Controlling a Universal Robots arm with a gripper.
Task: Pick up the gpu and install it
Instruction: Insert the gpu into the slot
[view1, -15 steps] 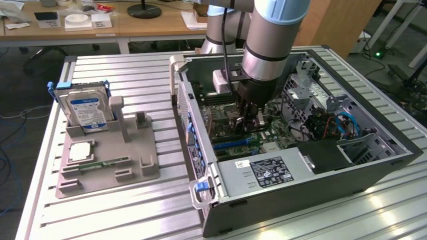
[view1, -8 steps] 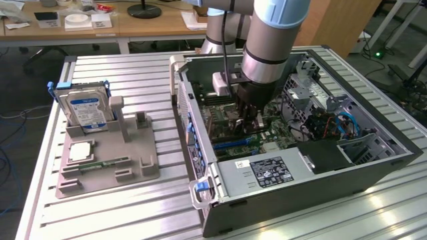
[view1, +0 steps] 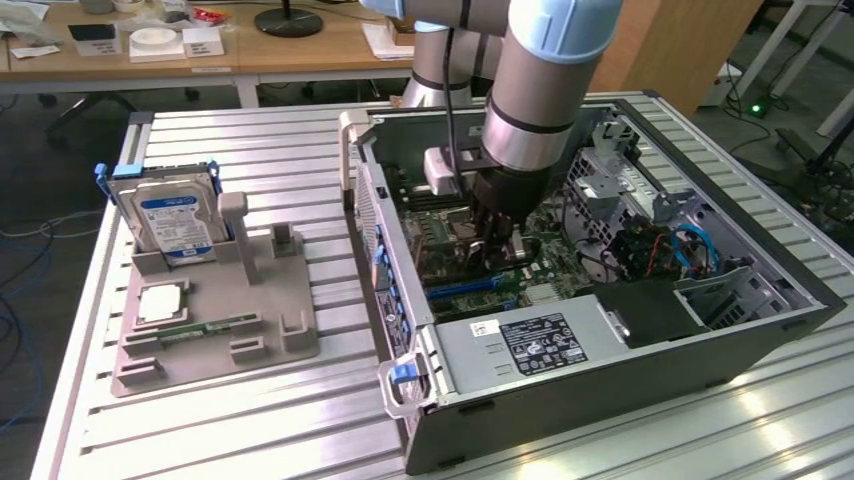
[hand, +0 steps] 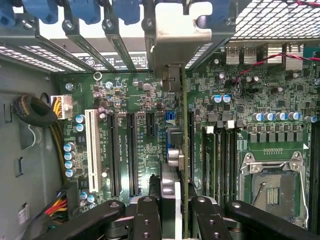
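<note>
- Ribbed aluminium bench (view1: 267, 420) underfoot, office desks and cables behind; open computer case (view1: 747, 320) lying on its side at the exterior view's right, side panel off so the motherboard (hand: 125, 100) faces up toward the arm.
- Grey fixture tray (view1: 214, 330) on the bench at the exterior view's left, well apart from the case; hard drive (view1: 167, 220) standing upright in its cradle, memory stick (view1: 207, 327) standing on its long edge in a groove, presumably so each part presents a graspable edge from above. Upright slots beside the hard drive holding nothing.
- Arm reaching straight down into the case, gripper (view1: 497, 245) low over the board, near the case's middle.
- Wrist view: gpu (hand: 177, 150) seen edge-on, a thin card running away from the camera, its silvery metal end bracket (hand: 187, 37) at the far end against the rear slot openings of the case.
- Gripper (hand: 172, 210) fingers (hand: 146, 220) pinching the gpu from either side at its near end; card directly between them, held vertical, edge pointing down at the board. Likely held so to let the connector edge drop square into a slot.
- Card standing between the black expansion slots (hand: 131, 150) on one flank and the memory slots (hand: 220, 160) beside the CPU socket (hand: 272, 185) on the other.
- Seating depth in the slot not discernible; judged to be at the insertion stage, pickup done.
</note>
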